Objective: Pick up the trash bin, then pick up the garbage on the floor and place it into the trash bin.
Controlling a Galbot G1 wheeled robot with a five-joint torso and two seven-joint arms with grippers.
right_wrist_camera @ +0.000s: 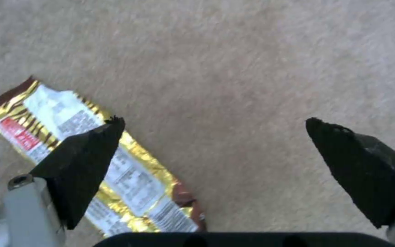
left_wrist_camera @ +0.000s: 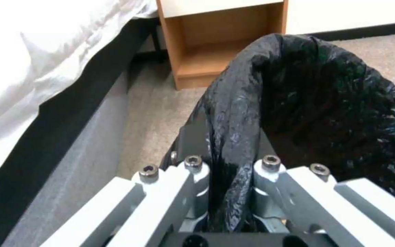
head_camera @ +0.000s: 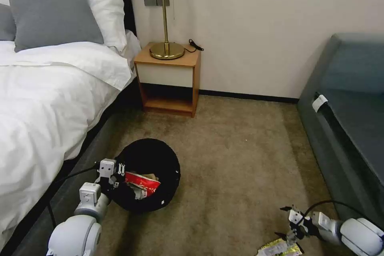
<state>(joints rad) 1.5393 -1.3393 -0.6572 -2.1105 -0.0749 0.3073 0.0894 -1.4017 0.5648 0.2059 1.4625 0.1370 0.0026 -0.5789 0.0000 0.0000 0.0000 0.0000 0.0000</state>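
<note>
The bin (head_camera: pixel 149 176) is round, lined with a glossy black bag, its rim clamped in the left gripper (head_camera: pixel 117 177); a red-and-white packet (head_camera: pixel 142 184) and brown paper lie inside; the gold wrapper (right_wrist_camera: pixel 92 161) lies flat on carpet under one spread finger of the right gripper (right_wrist_camera: pixel 216 137).

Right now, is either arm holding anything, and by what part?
The left gripper holds the trash bin by its bag-covered rim. The right gripper holds nothing, its fingers open over the snack wrapper.
</note>
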